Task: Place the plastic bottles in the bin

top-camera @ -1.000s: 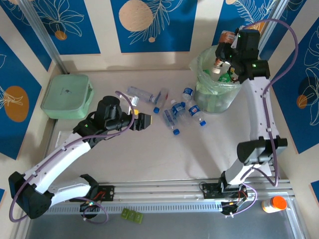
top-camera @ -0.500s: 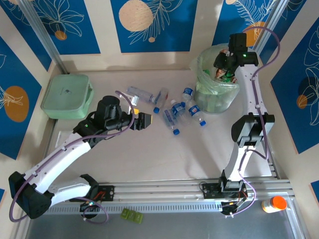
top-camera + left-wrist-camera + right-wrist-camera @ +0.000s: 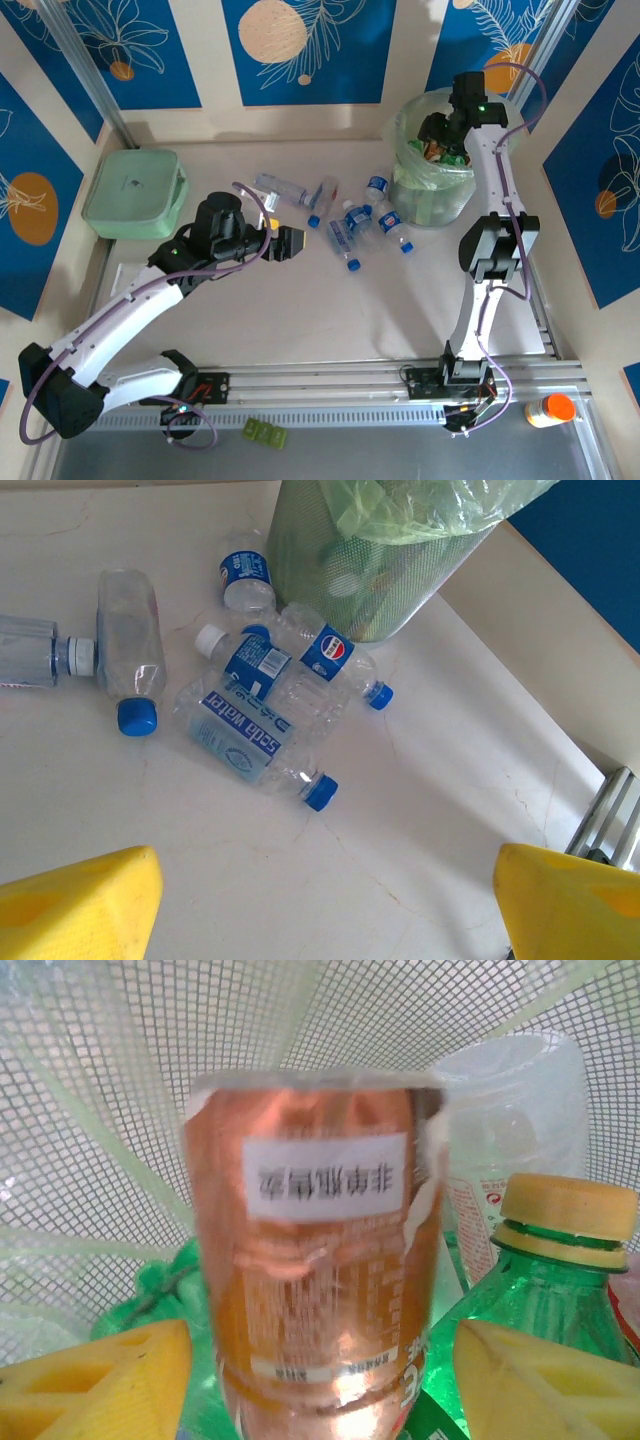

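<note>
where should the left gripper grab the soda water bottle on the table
From straight above, jaws across the soda water bottle at its clear section near the blue cap. It lies flat on its side, and a neighbouring bottle crowds its label end, so the cap end likely leaves most finger room.

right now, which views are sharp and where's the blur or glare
Right wrist: the orange-labelled bottle is smeared, with glare on its label; the bin mesh behind is crisper. Left wrist: sharp, the soda water bottle label readable. Top external: even light, soft shadows.
</note>
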You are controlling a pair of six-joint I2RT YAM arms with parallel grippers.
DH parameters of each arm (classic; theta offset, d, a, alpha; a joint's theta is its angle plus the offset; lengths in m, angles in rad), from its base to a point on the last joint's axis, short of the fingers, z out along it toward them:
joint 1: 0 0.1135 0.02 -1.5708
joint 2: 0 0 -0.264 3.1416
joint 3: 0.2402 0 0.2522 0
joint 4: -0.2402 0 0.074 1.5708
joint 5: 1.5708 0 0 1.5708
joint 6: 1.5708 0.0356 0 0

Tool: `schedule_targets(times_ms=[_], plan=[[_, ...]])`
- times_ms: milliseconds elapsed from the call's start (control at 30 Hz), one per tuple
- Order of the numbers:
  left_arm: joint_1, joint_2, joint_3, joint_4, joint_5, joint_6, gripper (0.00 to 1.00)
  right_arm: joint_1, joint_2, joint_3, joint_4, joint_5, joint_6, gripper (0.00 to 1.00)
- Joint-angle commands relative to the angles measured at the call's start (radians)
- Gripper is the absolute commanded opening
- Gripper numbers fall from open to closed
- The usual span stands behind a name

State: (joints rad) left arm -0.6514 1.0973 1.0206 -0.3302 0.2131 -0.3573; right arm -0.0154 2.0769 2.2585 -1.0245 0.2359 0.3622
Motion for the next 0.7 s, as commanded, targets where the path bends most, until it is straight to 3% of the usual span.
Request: schedule_targets(times_ms=[0, 233, 433, 667], plan=[[-0.012, 0.004, -0.002, 0.007, -0.019, 0.024, 0.86, 0.000, -0.011, 0.042, -0.057, 0.003, -0.007, 0.74], [-0.010, 0.004, -0.001, 0.001, -0.041, 0.029, 0.86, 0.012, -0.088, 0.105, -0.077, 0.041, -0.009, 0.82], [-0.009, 0.008, 0.001, -0.008, -0.065, 0.029, 0.86, 0.065, -0.199, 0.100, -0.075, 0.057, -0.014, 0.80], [-0.008, 0.022, 0.011, -0.032, -0.121, 0.004, 0.86, 0.259, -0.459, -0.186, 0.047, 0.143, -0.054, 0.76]])
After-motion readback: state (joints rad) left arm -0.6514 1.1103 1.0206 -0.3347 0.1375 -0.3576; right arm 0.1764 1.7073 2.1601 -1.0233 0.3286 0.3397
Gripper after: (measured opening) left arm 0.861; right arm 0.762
